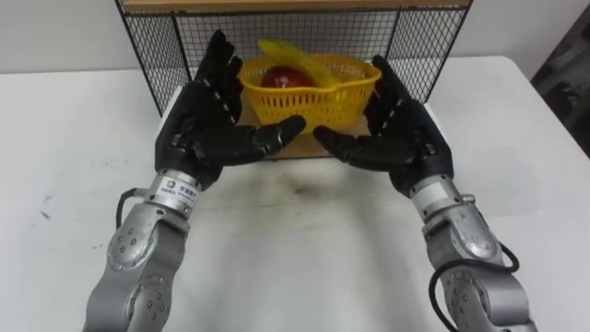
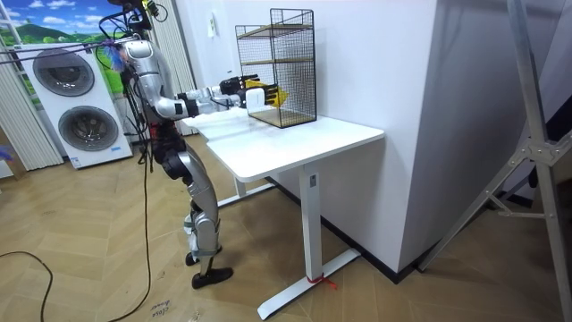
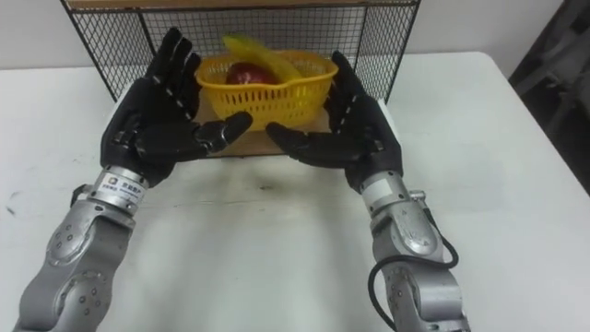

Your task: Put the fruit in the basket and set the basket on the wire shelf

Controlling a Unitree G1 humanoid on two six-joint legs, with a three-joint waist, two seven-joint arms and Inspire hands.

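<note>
Two robot hands: the left robot hand [image 1: 198, 120] at centre left and the right robot hand [image 1: 401, 129] at centre right, both spread open with straight fingers, palms facing each other, holding the basket between them.
Basket [image 1: 309, 103]: yellow, at upper centre, held up at the wire shelf [image 1: 152, 46] above its lowest level, between the two palms.
Fruit: a red apple [image 1: 286, 77] and a banana [image 1: 293, 53] lie in the basket.
Fingers: upright against the basket's left and right walls.
Thumbs: pointing inward in front of the basket, tips near each other but apart.
Tabletop [image 1: 277, 240]: white, carrying the wire shelf at the frame's top.
Stance: in the room view the robot stands upright at the tabletop's left end, both arms stretched forward to the shelf.
</note>
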